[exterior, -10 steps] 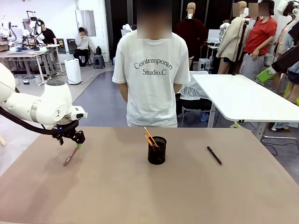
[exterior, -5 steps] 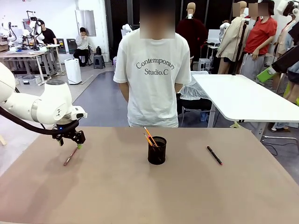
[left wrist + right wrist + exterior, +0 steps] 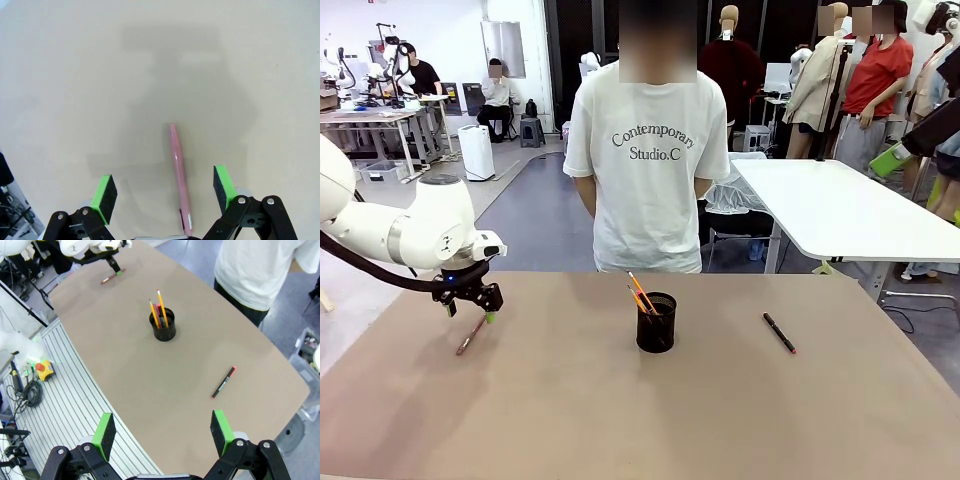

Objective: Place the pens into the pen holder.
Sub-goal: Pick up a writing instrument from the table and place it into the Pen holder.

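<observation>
A pinkish-brown pen lies on the tan table at the far left. My left gripper hovers just above its far end, open; in the left wrist view the pen lies between the green pads, nearer the right one, untouched. The black mesh pen holder stands mid-table with orange pencils sticking out of it. A black pen lies to its right. My right gripper hangs open and empty high above the table, looking down on the holder and the black pen.
A person in a white T-shirt stands at the far edge of the table, hands behind the back. The tan table is bare in front of the holder. A white table stands behind at the right.
My left gripper has sunk very slightly toward the pinkish-brown pen. Pens, holder and person have stayed where they were.
</observation>
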